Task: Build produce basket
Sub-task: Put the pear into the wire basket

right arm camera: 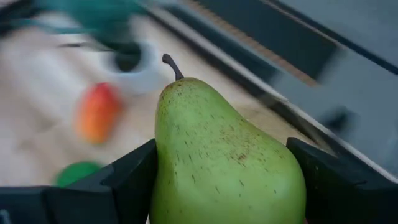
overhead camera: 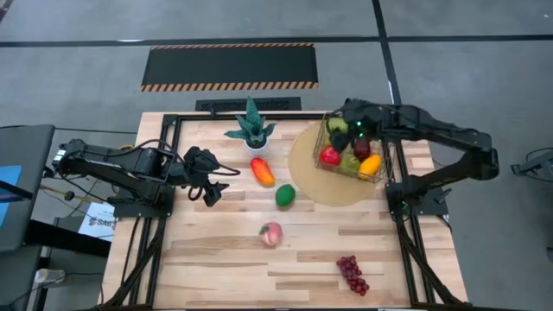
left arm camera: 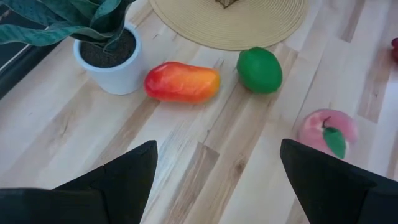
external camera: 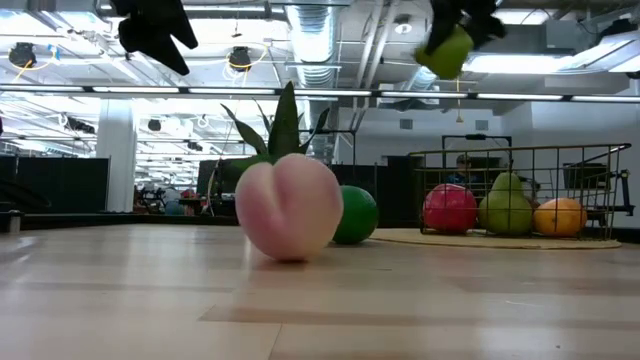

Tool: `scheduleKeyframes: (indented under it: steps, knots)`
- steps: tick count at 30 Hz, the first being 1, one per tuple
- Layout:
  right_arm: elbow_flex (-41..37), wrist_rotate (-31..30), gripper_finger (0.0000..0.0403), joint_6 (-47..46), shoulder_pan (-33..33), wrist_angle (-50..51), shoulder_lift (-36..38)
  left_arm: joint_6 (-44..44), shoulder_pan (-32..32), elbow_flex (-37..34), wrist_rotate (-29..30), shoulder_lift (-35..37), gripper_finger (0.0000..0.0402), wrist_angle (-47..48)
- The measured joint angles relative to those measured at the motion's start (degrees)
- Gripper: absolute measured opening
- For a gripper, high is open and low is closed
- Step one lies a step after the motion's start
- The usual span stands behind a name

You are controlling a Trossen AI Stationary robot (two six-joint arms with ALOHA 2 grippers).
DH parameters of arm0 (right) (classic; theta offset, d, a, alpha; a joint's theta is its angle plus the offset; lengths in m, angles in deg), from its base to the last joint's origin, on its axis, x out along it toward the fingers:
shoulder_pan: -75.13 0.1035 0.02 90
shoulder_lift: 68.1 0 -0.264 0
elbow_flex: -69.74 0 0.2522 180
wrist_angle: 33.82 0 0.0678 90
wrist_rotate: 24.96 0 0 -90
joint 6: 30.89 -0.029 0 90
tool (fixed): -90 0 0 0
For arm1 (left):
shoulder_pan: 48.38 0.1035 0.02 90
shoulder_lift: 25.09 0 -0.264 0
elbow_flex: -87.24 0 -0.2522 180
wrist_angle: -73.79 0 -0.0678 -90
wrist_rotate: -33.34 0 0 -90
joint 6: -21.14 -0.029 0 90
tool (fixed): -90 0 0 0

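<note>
The pear (right arm camera: pixel 224 155) sat pinched between the right hand's (overhead camera: pixel 346 130) fingers, raised over the basket (overhead camera: pixel 328 131) on the round mat (overhead camera: pixel 302 177). Best lowered into a gap among the fruit before letting go. The peach (overhead camera: pixel 271 233) and grapes (overhead camera: pixel 352 274) waited on the tabletop (overhead camera: pixel 216 259); the left hand (overhead camera: pixel 207 177) hung spread, empty.

In the right wrist view the pear (right arm camera: pixel 217 155) ran off the picture's bottom edge, and the potted plant (right arm camera: pixel 127 59), mango (right arm camera: pixel 96 112) and lime (right arm camera: pixel 78 173) behind it were blurred. In the low view the peach (external camera: pixel 290 207) hid part of the lime (external camera: pixel 355 214).
</note>
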State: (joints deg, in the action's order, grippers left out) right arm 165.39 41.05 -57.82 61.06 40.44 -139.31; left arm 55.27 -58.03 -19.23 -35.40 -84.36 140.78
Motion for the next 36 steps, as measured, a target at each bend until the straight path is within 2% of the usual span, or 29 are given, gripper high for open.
scheduleKeyframes:
  steps: [3,9,20,26,32,36]
  knots:
    - [0.0,-3.9,0.0326,-7.7,-3.5,6.7,-0.1,0.0,0.0,0.0,1.0,0.0,0.0327,0.0]
    - [0.0,-7.0,0.0326,-26.8,-8.9,19.4,-3.6,0.0,0.0,0.0,3.6,0.0,0.0327,0.0]
    - [0.0,-5.6,0.0326,-36.1,-11.6,22.8,-12.0,-1.8,0.1,0.0,3.8,0.0,0.0327,0.1]
    - [-6.3,-1.3,0.0326,-36.3,-12.3,19.3,-14.2,-2.3,1.0,0.0,3.7,0.0,0.0327,0.1]
    - [-17.2,3.4,0.0326,-39.1,-15.6,6.1,-11.8,-3.6,4.3,0.0,3.6,0.0,0.0327,0.1]
    - [-20.6,5.4,0.0326,-38.8,-18.5,-0.6,-11.4,-4.4,6.6,0.0,2.9,0.0,0.0327,0.0]
